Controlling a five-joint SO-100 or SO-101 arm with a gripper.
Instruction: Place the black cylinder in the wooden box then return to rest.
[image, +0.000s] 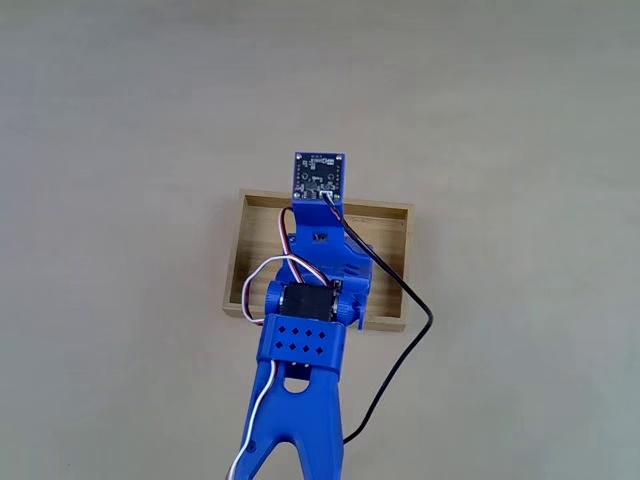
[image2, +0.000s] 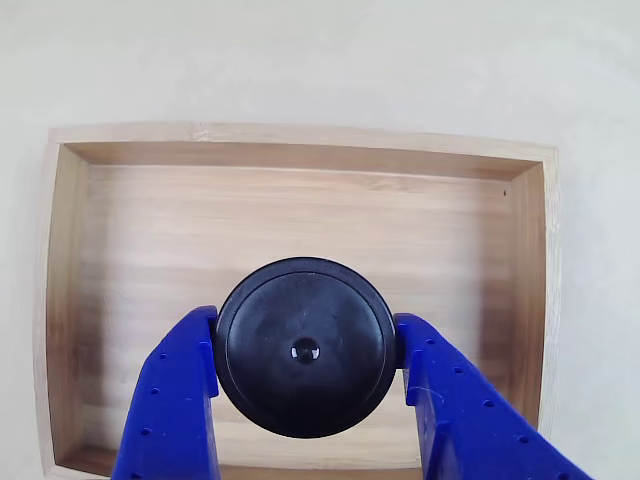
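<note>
The black cylinder is round, matte and has a small dimple in its top face. My blue gripper is shut on it, one finger on each side, and holds it over the floor of the wooden box. In the fixed view the blue arm reaches over the wooden box, a shallow light-wood tray, and hides the cylinder and the fingertips. I cannot tell whether the cylinder touches the box floor.
The box lies on a plain pale table with free room all around it. A black cable and white and red wires run along the arm.
</note>
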